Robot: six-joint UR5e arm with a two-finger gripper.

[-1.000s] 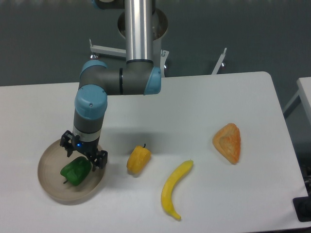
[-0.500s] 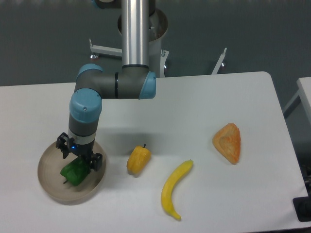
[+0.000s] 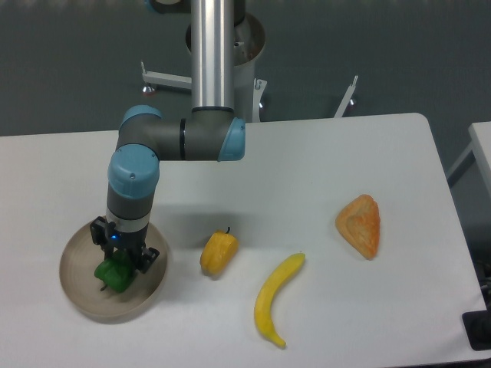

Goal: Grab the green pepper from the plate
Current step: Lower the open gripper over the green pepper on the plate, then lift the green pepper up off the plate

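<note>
The green pepper (image 3: 112, 277) lies in the round beige plate (image 3: 75, 261) at the table's front left. My gripper (image 3: 123, 255) has come straight down over it, and its black fingers (image 3: 149, 257) stand on either side of the pepper's upper part. The jaws are still spread and open, and they hide the top of the pepper. The pepper rests on the plate, not lifted.
A yellow-orange pepper (image 3: 219, 251) lies just right of the plate. A banana (image 3: 276, 297) lies further right near the front edge. An orange wedge-shaped piece (image 3: 360, 224) sits at the right. The arm's base column (image 3: 212, 54) rises at the back.
The gripper has moved slightly left and lower into the plate, so it now covers more of the green pepper. The fingers look a little closer together. The pepper has not moved.
</note>
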